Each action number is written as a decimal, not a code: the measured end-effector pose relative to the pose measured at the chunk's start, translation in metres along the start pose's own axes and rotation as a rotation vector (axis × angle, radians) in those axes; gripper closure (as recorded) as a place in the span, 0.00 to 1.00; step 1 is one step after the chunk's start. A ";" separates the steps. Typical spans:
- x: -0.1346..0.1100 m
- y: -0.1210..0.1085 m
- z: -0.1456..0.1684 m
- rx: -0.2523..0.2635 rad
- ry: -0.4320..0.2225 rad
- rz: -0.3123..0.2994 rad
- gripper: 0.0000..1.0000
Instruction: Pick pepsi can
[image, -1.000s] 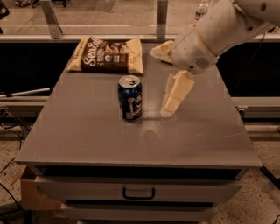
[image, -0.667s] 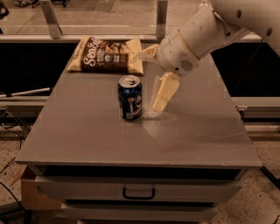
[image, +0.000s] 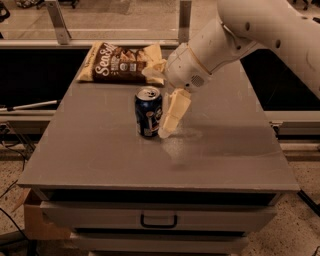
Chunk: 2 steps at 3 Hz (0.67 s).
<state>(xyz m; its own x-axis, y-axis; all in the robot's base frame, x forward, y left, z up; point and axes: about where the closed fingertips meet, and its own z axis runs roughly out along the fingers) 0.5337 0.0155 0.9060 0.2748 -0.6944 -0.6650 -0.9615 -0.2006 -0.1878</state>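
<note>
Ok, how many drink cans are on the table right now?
1. The pepsi can stands upright near the middle of the table, in front of the chip bag, with the gripper close beside it. The arm hides some tabletop, so another could be hidden.

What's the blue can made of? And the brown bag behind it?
The dark blue pepsi can looks like thin metal: it has a shiny silver top with a pull tab. The brown snack bag seems to be crinkly plastic film, slightly glossy, though paper is possible. The cream gripper hangs open by the can.
</note>
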 end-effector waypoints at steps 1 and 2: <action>0.002 0.001 0.005 -0.014 -0.008 -0.013 0.14; 0.002 0.002 0.007 -0.018 -0.014 -0.026 0.38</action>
<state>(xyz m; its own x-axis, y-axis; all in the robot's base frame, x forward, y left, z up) 0.5322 0.0183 0.8987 0.2999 -0.6793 -0.6698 -0.9537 -0.2313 -0.1924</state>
